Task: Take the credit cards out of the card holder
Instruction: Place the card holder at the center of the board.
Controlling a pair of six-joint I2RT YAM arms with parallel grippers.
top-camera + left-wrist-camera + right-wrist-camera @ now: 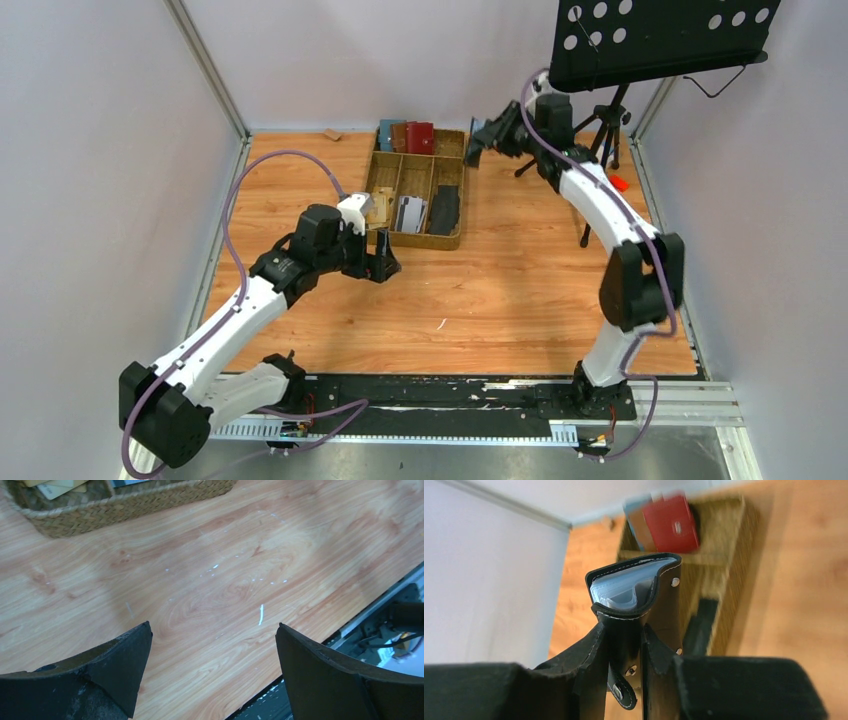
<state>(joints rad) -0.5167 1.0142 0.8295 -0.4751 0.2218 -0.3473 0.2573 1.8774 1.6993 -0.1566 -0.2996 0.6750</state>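
My right gripper (483, 141) hangs above the table by the basket's far right corner, shut on the black card holder (636, 587). The card holder (476, 138) stands upright between the fingers (574, 660), its stitched edge gaping at the top. Grey-blue sleeve pages (621, 590) show inside; I cannot make out separate credit cards in them. Its closure tab (621, 692) dangles unfastened. Light grey cards (409, 213) lie in a middle basket compartment. My left gripper (385, 262) is open over bare wood in front of the basket, holding nothing (214, 626).
The woven basket (415, 240) also holds a long black flat piece (445, 210) and red (421, 137), brown (399, 135) and blue (385, 133) wallets at the back. A black music stand (650, 40) on a tripod (600, 130) stands at the back right.
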